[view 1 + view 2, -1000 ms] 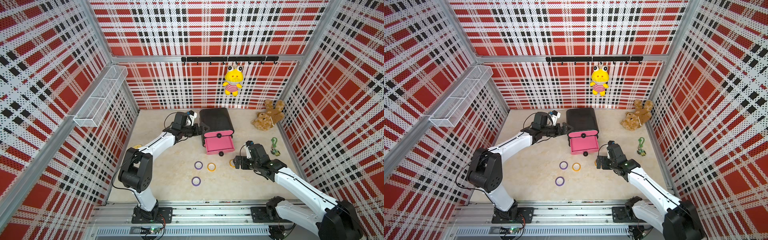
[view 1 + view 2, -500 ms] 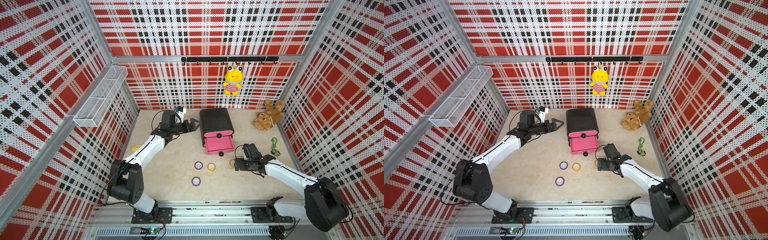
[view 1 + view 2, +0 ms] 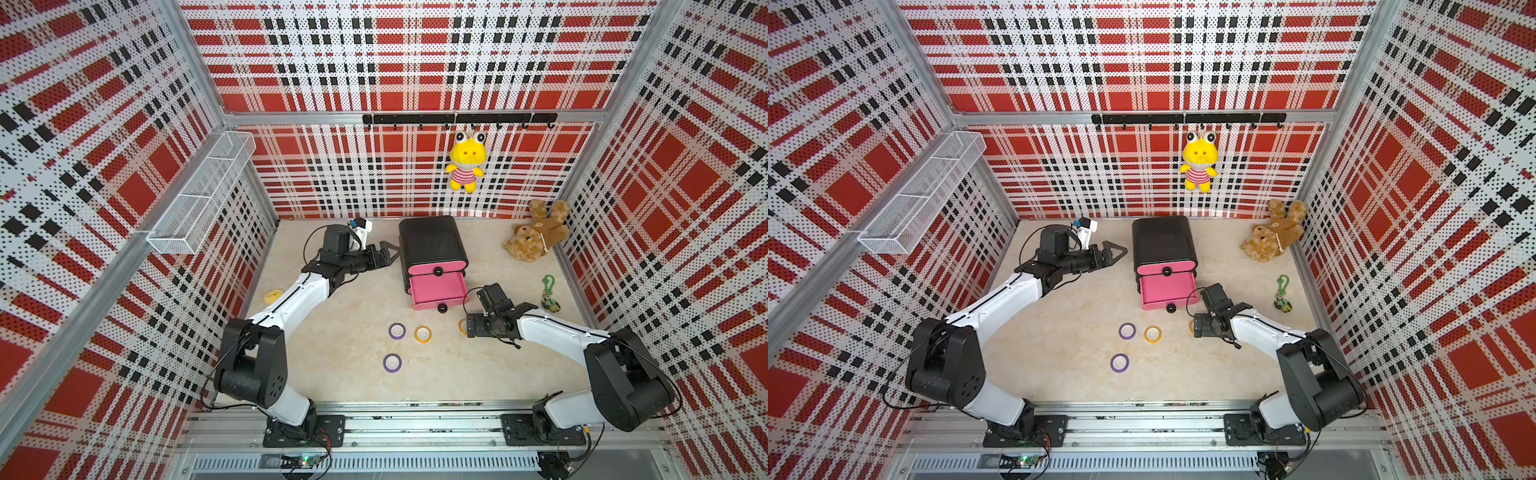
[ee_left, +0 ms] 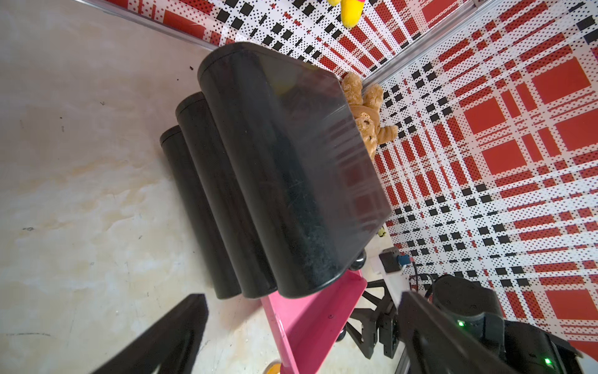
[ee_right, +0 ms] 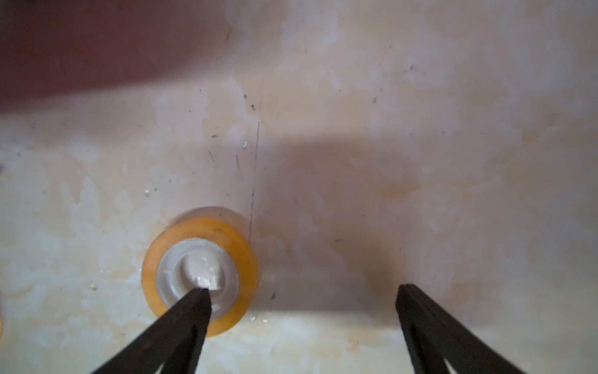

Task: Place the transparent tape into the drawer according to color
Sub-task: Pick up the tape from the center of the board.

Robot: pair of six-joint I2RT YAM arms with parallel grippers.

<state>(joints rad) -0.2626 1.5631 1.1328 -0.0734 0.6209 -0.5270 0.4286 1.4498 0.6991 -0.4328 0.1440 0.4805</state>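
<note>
Left tool point(image 3: 390, 251): drawn back off the black cabinet point(image 3: 430, 241) it touched a second ago, now just beside its side wall, fingers spread, empty. Right tool point(image 5: 302, 289): elbow dropped, now low over the near orange roll point(image 5: 207, 226), spread wide, grasping nothing. One fingertip point(image 5: 199, 296) overlaps the roll's pale hub; the other is over bare surface point(image 5: 420, 162), well apart. Risk, judged: the roll sits off-centre, so closing may skid or flip it rather than pinch it. The open pink drawer point(image 3: 436, 289) and its knob point(image 3: 441, 308) lie near the lift path. Also flat on the surface: second orange roll point(image 3: 423, 333), purple roll point(image 3: 397, 331) just beside it, another purple roll point(image 3: 392, 363) nearer the base rail. No red rolls visible. Out of the way: teddy bear point(image 3: 536, 232), green keychain point(image 3: 550, 293).
</note>
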